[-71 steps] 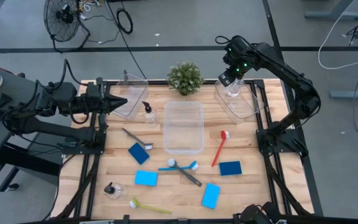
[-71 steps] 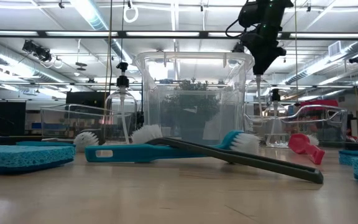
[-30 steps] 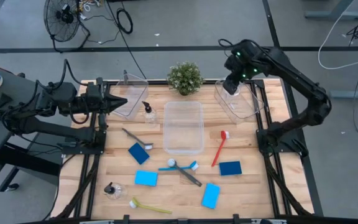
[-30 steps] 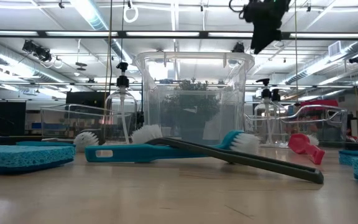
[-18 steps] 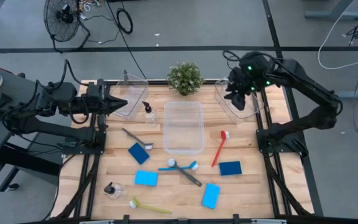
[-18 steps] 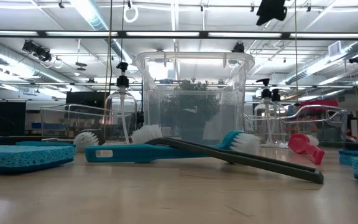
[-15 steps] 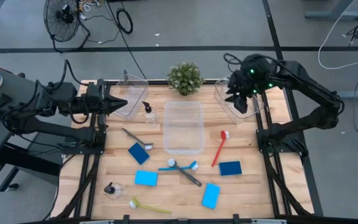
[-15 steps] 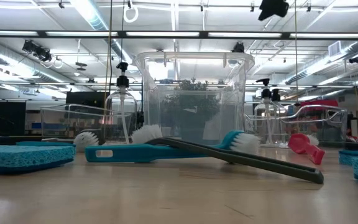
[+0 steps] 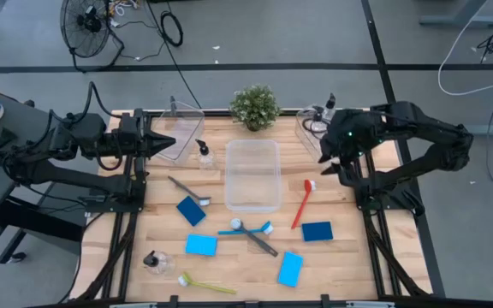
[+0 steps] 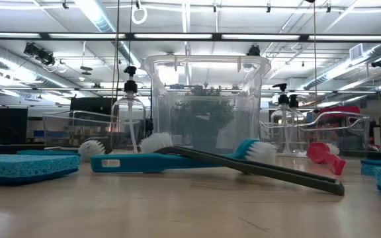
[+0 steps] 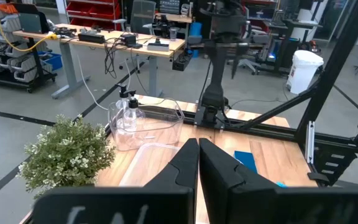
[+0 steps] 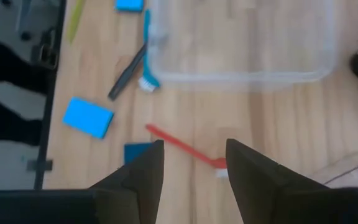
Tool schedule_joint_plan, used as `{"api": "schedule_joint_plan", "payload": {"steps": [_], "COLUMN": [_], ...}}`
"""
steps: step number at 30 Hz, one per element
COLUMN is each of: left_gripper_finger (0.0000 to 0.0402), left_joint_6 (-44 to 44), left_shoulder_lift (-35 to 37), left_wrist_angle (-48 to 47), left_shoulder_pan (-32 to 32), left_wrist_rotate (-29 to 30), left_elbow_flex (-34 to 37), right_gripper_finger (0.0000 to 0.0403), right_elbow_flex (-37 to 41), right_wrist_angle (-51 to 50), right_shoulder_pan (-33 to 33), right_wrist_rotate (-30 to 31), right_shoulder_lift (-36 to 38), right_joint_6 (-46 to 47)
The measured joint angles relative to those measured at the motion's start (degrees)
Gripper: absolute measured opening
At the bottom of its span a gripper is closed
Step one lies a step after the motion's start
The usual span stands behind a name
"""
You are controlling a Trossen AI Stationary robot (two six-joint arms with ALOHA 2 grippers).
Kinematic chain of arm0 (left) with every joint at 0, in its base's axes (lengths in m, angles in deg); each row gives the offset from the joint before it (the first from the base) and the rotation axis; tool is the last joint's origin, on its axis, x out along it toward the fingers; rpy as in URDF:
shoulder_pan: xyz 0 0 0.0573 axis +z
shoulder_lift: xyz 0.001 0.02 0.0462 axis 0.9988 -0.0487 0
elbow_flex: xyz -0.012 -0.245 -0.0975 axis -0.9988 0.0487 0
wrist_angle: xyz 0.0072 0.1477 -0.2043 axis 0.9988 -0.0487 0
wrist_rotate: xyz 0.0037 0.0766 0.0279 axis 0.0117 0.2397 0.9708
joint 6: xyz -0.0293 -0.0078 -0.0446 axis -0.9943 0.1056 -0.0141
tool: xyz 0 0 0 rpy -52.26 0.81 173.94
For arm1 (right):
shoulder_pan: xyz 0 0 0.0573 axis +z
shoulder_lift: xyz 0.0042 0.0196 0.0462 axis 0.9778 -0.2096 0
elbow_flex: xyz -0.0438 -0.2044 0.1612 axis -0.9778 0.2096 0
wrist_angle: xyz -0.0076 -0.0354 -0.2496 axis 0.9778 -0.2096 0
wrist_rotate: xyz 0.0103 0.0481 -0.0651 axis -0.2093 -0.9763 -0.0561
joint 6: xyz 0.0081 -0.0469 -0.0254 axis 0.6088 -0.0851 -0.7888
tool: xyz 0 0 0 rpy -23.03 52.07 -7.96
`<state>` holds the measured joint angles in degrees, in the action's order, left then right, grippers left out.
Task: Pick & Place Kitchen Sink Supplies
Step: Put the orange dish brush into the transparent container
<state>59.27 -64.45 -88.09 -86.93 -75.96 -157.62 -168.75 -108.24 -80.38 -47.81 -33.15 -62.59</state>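
Note:
My right gripper (image 9: pixel 328 160) (image 12: pixel 194 152) hangs open and empty above the table's right side, over the head of the red brush (image 9: pixel 302 203) (image 12: pixel 185 146). Behind it, a clear bin (image 9: pixel 313 130) at the far right holds two pump bottles (image 11: pixel 126 115). A third bottle (image 9: pixel 204 154) stands beside the far-left bin (image 9: pixel 182 137); another bottle (image 9: pixel 154 261) is at the near left. Several blue sponges (image 9: pixel 317 231) and brushes (image 9: pixel 246 228) lie flat on the wood. My left gripper (image 9: pixel 168 141) (image 11: pixel 197 149) waits shut at the far left, high above the table.
A large clear bin (image 9: pixel 252 174) stands at the table's middle, with a potted plant (image 9: pixel 254 107) behind it. A grey brush (image 9: pixel 188 190) and a yellow-green brush (image 9: pixel 205 284) lie on the left half. Bare wood shows between the middle bin and the red brush.
My right gripper has swung from above the far-right bin toward the table's near edge, tipping and rolling as it went, and has risen out of the low view. It has let go of a pump bottle in that bin and is now open and empty. The bottles stay upright in the bin.

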Motion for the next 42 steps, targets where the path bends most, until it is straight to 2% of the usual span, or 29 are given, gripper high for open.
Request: {"api": "schedule_joint_plan", "payload": {"steps": [10,18,21,29,36,42], "left_gripper_finger": [0.0016,0.0016,0.0016,0.0016,0.0016,0.0016], "left_joint_6": [-0.02,-0.02,-0.02,-0.02,-0.02,-0.02], "left_shoulder_lift": [0.02,0.02,0.00,0.00,0.02,0.00], "left_wrist_angle": [0.00,-0.02,-0.02,-0.02,-0.02,-0.02], "left_shoulder_pan": [0.00,-0.02,-0.01,0.00,0.00,-0.02], "left_wrist_rotate": [0.00,0.00,0.00,0.00,0.00,0.00], "left_elbow_flex": [0.00,0.00,0.00,0.00,0.00,0.00], "right_gripper_finger": [0.0174,0.0174,0.0174,0.0174,0.0174,0.0177], "right_elbow_flex": [0.00,0.00,0.56,10.97,21.77,29.90], "right_wrist_angle": [-4.55,-5.56,-5.98,-4.57,4.77,11.32], "right_shoulder_pan": [7.99,10.93,11.62,11.71,11.69,11.67], "right_wrist_rotate": [2.02,2.19,4.26,4.61,4.72,7.11], "right_shoulder_lift": [-0.56,-2.59,-3.23,-2.97,-2.99,-2.97], "right_joint_6": [-2.55,-4.24,-4.58,-5.00,-10.59,-14.01]}}
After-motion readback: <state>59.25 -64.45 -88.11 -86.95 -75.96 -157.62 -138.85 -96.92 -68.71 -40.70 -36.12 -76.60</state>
